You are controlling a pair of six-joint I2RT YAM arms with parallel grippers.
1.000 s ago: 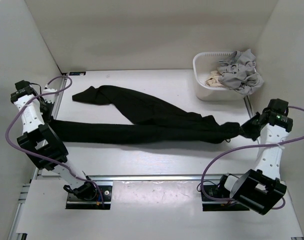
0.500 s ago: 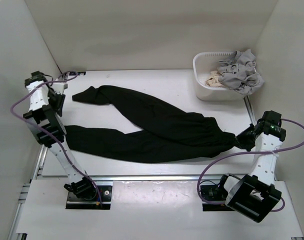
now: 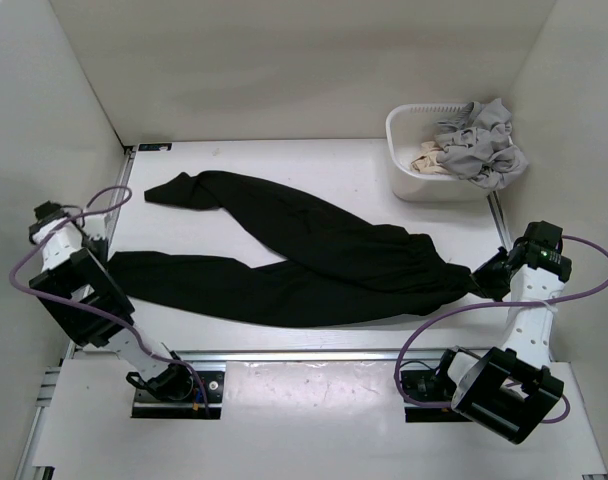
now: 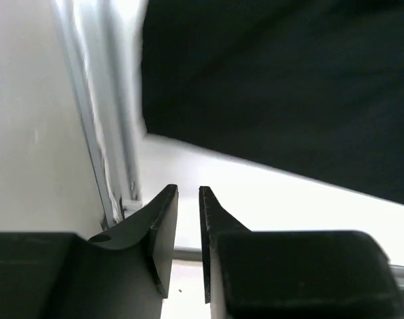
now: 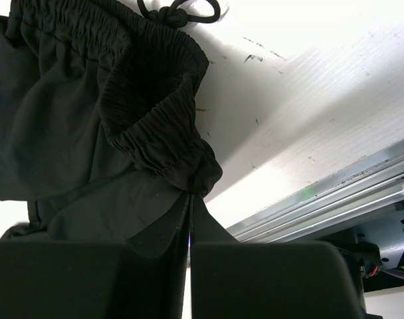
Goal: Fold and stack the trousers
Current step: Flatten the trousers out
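Trousers point(image 3: 324, 255), plain black matte fabric, lying legs-splayed across white counter point(image 3: 284, 160); right claw point(image 5: 190, 199) pinching gathered waistband point(image 5: 155, 126) as anchor; left claw point(image 4: 188, 193) hovering slightly parted, empty, beside leg hem point(image 4: 155, 100)

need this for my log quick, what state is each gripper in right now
Left gripper: slightly open, holding nothing.
Right gripper: shut on the waistband of the trousers.

Trousers point(image 3: 314, 255), black: one pair, across the middle of the table point(image 3: 284, 160).
Basket point(image 3: 409, 178), white: one, far right corner.
Grey garments point(image 3: 479, 140): one heap in the basket, pieces uncountable.
Beige cloth point(image 3: 429, 160): one.
Arms: two, the left arm point(image 3: 79, 285) and the right arm point(image 3: 532, 305), near edge.
Purple cables point(image 3: 454, 312): two.
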